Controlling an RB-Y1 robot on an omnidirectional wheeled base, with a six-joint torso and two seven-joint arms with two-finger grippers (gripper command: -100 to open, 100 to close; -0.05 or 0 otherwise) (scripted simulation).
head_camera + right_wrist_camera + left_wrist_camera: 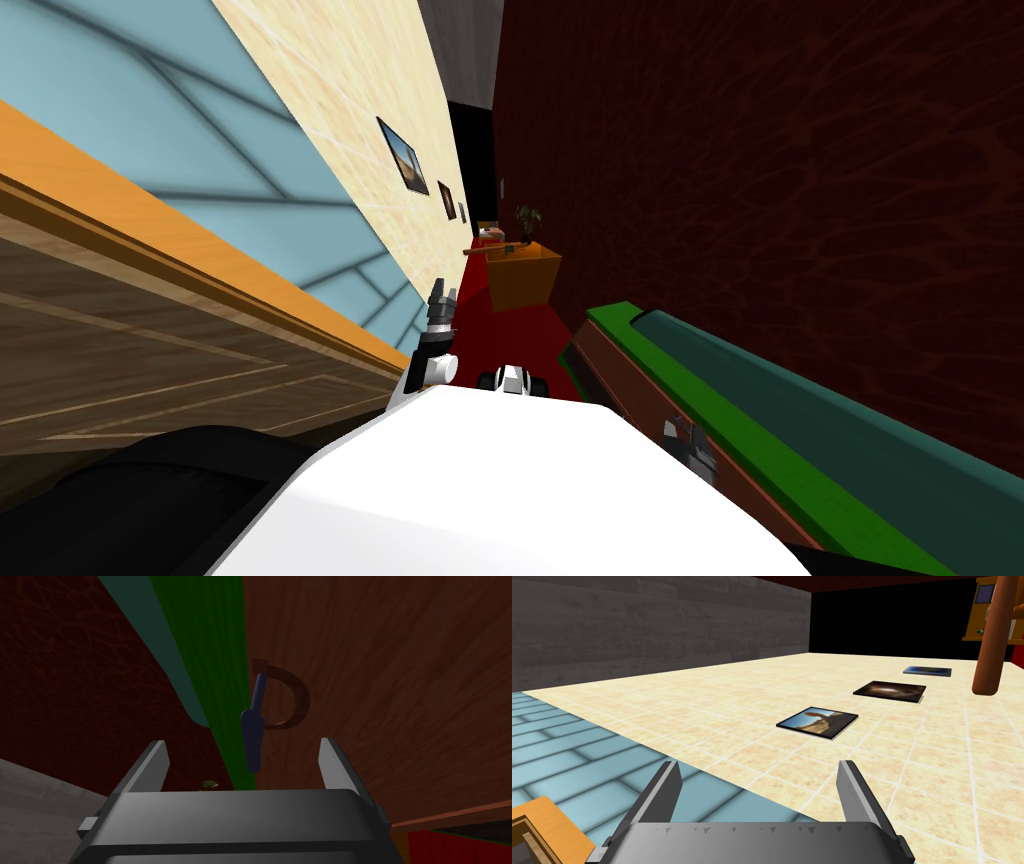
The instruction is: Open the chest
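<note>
Chest (400, 701) front: red-brown, wood grain. Band (210, 626) along its edge: bright green, plain. Lid (150, 626): dark teal, plain. Ring handle (301, 701): same red-brown. Latch (251, 731) across it: dark blue. Surface (75, 676) past the lid: deep maroon, faint veined pattern. Wall (712, 696): cream tiles, pale grid lines. Panel (572, 746) beside it: light blue, darker grid. Wooden unit (120, 340): brown grain, orange edge.
</note>
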